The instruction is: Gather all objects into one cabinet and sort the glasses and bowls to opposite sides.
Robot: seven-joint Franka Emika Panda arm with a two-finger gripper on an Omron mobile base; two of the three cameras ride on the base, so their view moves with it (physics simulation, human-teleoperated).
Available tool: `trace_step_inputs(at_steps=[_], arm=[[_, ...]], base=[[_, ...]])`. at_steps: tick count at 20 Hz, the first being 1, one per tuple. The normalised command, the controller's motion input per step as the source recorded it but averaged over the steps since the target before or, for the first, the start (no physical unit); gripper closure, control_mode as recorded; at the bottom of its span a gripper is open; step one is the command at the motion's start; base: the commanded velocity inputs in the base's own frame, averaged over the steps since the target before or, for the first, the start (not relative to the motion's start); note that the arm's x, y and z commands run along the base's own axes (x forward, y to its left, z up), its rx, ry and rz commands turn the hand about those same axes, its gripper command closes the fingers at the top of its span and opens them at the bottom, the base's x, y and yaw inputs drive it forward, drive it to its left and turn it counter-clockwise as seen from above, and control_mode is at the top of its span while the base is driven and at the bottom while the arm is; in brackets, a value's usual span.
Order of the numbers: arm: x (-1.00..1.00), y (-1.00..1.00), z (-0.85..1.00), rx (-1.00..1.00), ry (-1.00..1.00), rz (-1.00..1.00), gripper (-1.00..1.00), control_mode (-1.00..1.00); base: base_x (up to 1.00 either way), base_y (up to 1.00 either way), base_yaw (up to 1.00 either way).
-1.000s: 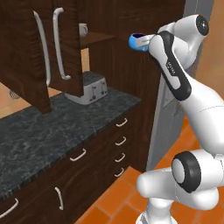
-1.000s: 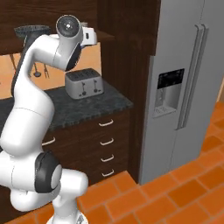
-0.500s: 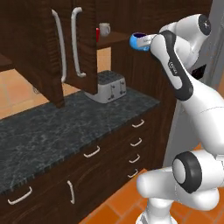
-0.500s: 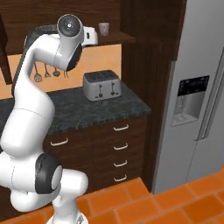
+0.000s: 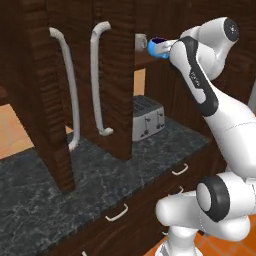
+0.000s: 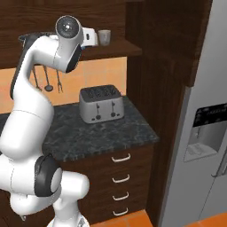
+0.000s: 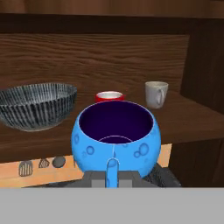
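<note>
My gripper [image 7: 112,176] is shut on the handle of the bright blue cup [image 7: 114,132], which I hold upright in the air just in front of the cabinet's open shelf [image 7: 192,120]. Left on that shelf sits the wide striped grey-blue bowl [image 7: 37,105]. A red cup [image 7: 109,96] stands behind the blue one, and a pale grey mug [image 7: 156,94] stands further right. From the left base view, the blue cup [image 5: 156,48] hangs at the shelf's edge beside the grey mug [image 5: 141,41], with the gripper [image 5: 162,50] at its right. The right base view also has the grey mug [image 6: 104,37].
Metal utensils [image 6: 48,82] hang under the shelf. A silver toaster [image 6: 101,104] stands on the dark stone counter [image 6: 111,133] below. Two open cabinet doors [image 5: 110,90] with long handles jut out at the left. A steel fridge [image 6: 208,133] stands at the right.
The base has driven, so the whole scene has shifted and the shelf and toaster are nearer. The arm keeps the same pose with the blue cup in its grip.
</note>
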Motion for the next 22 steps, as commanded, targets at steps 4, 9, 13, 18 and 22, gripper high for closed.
trace_step_inputs(at_steps=[4,9,13,18,22], arm=[[0.0,0.0,0.0,0.0,0.0,0.0,1.0,1.0],[0.0,0.0,0.0,0.0,0.0,0.0,1.0,1.0],[0.0,0.0,0.0,0.0,0.0,0.0,1.0,1.0],[0.0,0.0,0.0,0.0,0.0,0.0,1.0,1.0],[0.0,0.0,0.0,0.0,0.0,0.0,1.0,1.0]], base=[[0.67,-0.56,0.38],[0.33,-0.41,0.25],[0.91,0.03,0.0],[0.29,0.03,0.0],[0.13,-0.12,0.02]])
